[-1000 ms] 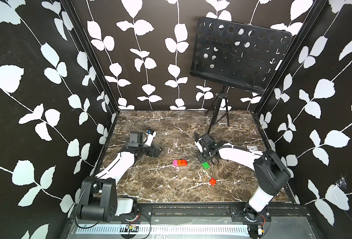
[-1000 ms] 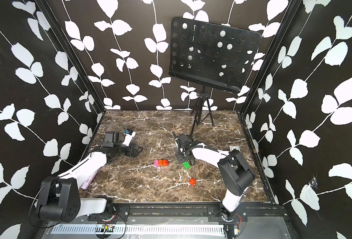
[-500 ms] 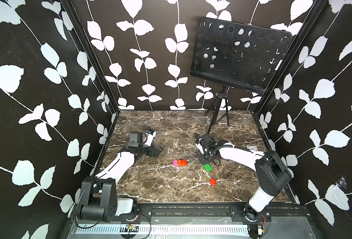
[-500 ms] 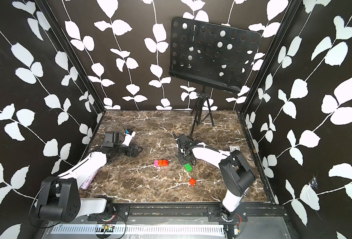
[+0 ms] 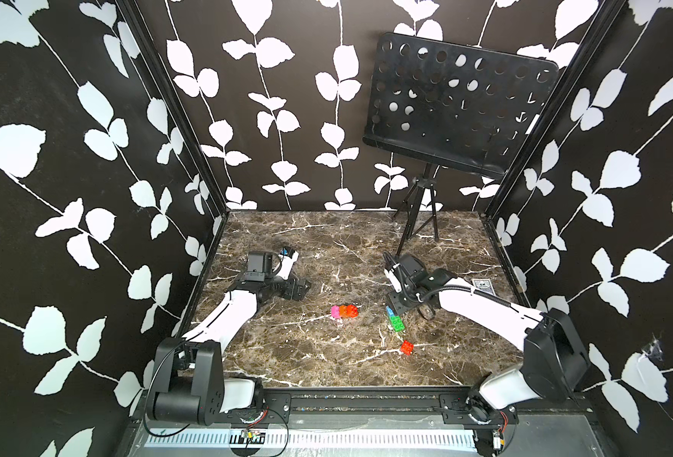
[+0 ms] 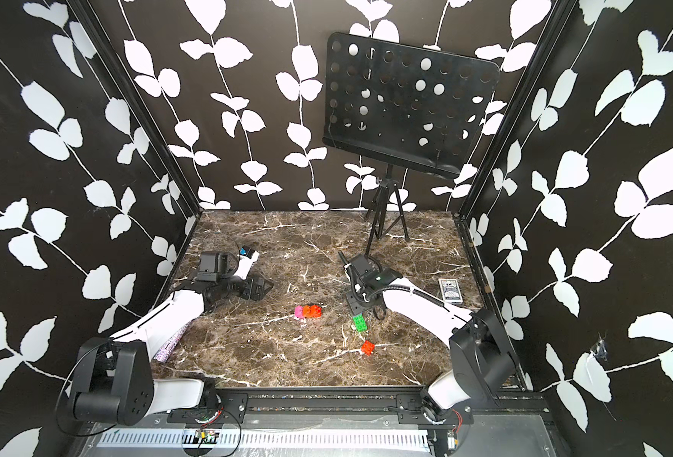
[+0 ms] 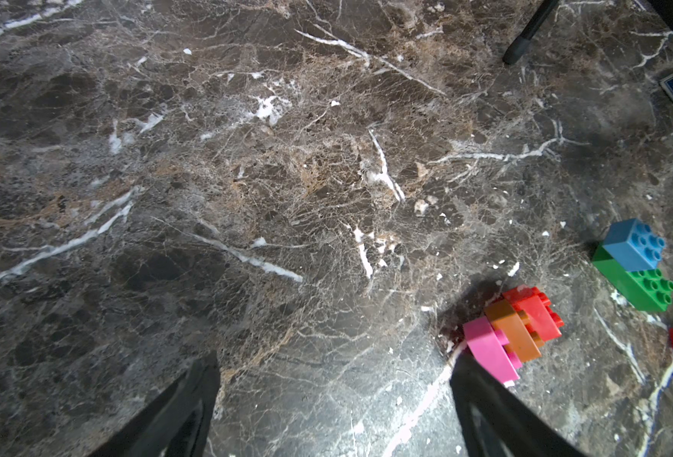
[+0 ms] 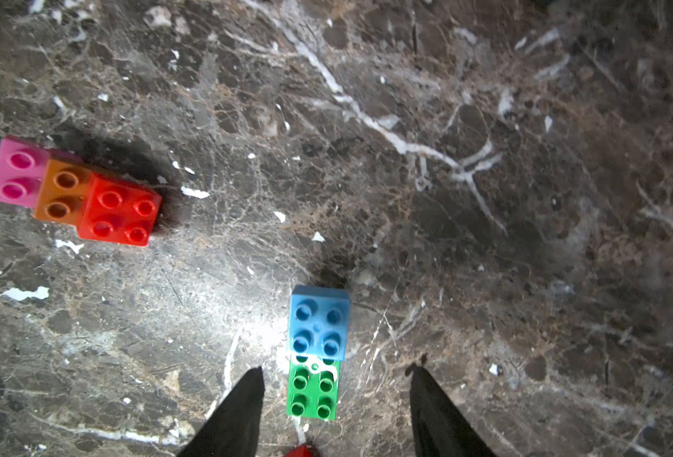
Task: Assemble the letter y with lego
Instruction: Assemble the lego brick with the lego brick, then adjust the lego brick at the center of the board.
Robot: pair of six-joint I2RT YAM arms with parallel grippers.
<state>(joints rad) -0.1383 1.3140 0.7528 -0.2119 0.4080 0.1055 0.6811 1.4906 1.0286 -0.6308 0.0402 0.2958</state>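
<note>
Six lego pcs are counted on the marble table (image 5: 327, 245): 2 joined groups + 1 single pc.

At far left, near the left wall, the left gripper (image 5: 299, 287) is held low over the table. Its jaws are spread wide and nothing is grasped. In the left wrist view only bare marble is seen between its fingertips (image 7: 202, 380).

Further right, about mid-table, 3 pcs are joined in one stepped row: pink brick (image 5: 334, 311) at the left end, orange brick (image 5: 343, 311) in the middle, red brick (image 5: 351, 310) at the right end. Each pc is shifted against the next one, as is shown in the right wrist view (image 8: 59, 194). This row stands studs-up.

Right of it, well apart, the blue brick (image 8: 319, 322) is pressed on one end of the longer green brick (image 8: 313, 391), and 6 green studs are left free. The right gripper (image 8: 338, 368) is placed directly over this pair. Its jaws are parted, one on each side of the free green end, w/ a gap on both sides, so nothing is gripped.

Slightly right and nearer to the front edge, the loose red brick (image 5: 407, 347) is lying alone, near the green end but not touching it.

Close to the right wall a card box (image 5: 483, 285) is lying flat. At back right a black music stand (image 5: 457, 107) is set w/ its tripod on the table.
</note>
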